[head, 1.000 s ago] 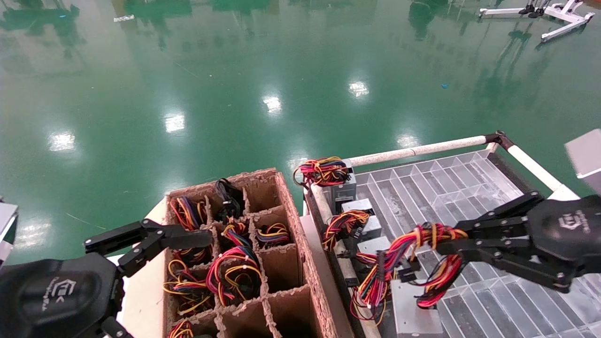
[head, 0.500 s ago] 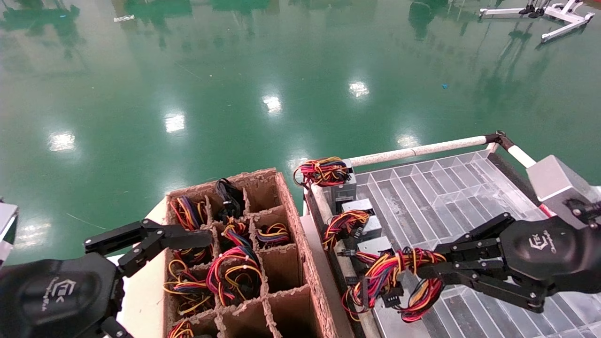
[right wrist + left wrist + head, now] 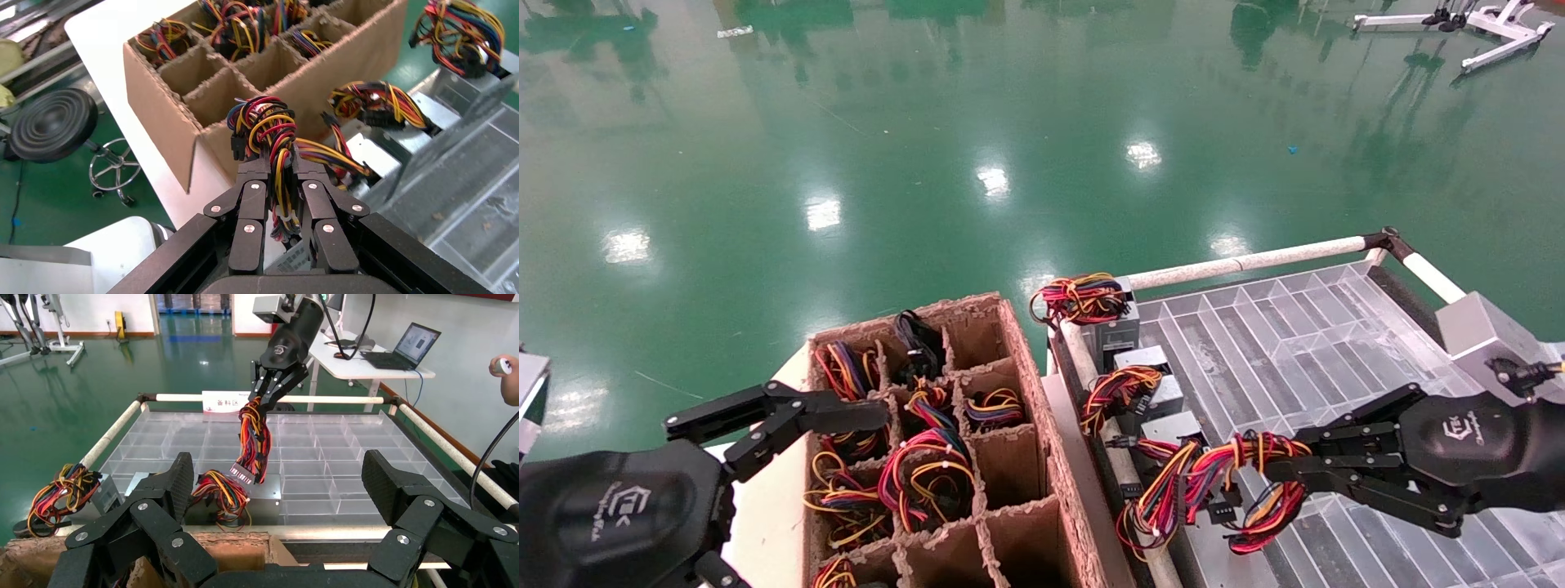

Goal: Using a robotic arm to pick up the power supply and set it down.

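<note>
Right gripper (image 3: 1275,472), black jointed fingers on a black rounded wrist with white logo, sits low over the near left part of the clear plastic divider tray (image 3: 1303,343). Fingers pinched nearly together on the tied bundle of red, yellow, orange and purple wires (image 3: 1214,486); right wrist view shows the wires clamped between both fingers (image 3: 251,211). Bundle droops from the grip toward the tray's left rail, black plugs hanging.

The wires belong to a small grey metal rectangular power supply (image 3: 1226,555), lying flat at the tray's near left corner, partly cut off by the frame edge. Cannot tell whether the box is lifted or fully resting. Left wrist view shows the same box (image 3: 260,496) on the tray under the hanging bundle, with the right gripper (image 3: 269,395) above it.

Three more grey power supplies with wire bundles (image 3: 1120,384) line the tray's left edge, farther along.

Left gripper (image 3: 870,412) parked at the left edge of the brown cardboard divider box (image 3: 1026,392), fingers spread wide, holding nothing. Several box cells hold wire bundles (image 3: 923,478). White table (image 3: 764,506) carries the box. Green glossy floor (image 3: 928,147) beyond.
</note>
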You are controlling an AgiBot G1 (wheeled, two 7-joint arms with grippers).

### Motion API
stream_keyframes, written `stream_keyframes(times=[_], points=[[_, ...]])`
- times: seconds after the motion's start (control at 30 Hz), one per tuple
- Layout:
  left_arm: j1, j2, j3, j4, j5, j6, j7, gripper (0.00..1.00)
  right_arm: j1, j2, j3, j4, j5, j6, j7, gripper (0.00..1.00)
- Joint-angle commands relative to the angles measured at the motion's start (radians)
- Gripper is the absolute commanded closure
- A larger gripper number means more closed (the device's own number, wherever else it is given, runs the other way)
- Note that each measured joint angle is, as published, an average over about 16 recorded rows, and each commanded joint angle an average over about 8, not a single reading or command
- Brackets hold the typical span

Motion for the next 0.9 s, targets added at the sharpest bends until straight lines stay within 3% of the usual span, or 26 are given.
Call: stream_keyframes(times=[0.03,0.23,0.3,0.9], points=[[0.000,0.000,0.000,0.000,0.000,0.000,0.000,0.00,-0.006,-0.002,-0.010,-0.018,0.005,0.001,-0.011,0.94],[0.000,0.000,0.000,0.000,0.000,0.000,0.000,0.00,-0.010,-0.009,-0.032,-0.042,0.017,0.001,-0.031,0.21],[0.000,0.000,0.000,0.000,0.000,0.000,0.000,0.00,-0.010,-0.010,-0.036,-0.046,0.020,0.001,-0.035,0.02],[0.000,0.000,0.000,0.000,0.000,0.000,0.000,0.00,-0.009,-0.009,-0.035,-0.044,0.019,0.001,-0.033,0.00]])
